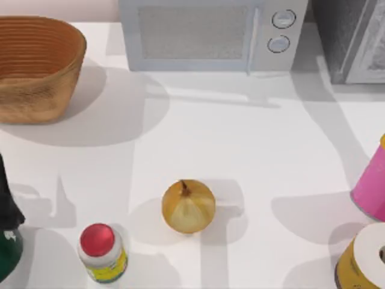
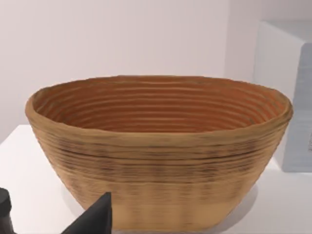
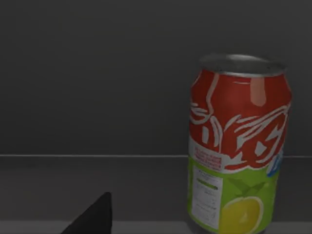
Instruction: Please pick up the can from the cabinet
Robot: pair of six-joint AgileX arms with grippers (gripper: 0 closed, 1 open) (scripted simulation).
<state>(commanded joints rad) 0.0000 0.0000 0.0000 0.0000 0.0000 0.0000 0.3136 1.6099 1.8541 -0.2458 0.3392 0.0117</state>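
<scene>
The white table (image 1: pixel 240 150) carries a woven basket (image 1: pixel 33 66) far left and a microwave (image 1: pixel 210 33) at the far edge; an onion (image 1: pixel 188 206) sits near centre, a red-capped bottle (image 1: pixel 102 253) left of it; the dark cabinet shelf (image 3: pixel 97 190) bears an upright can (image 3: pixel 236 146).

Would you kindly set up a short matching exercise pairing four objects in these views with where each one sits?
Things:
1. can
2. basket
3. onion
4. microwave

Places:
A. rear middle of the table
B. upright on a dark cabinet shelf
C. table's rear left corner
D. near the table's front, about midway across

Pairs: 1-B, 2-C, 3-D, 4-A
</scene>
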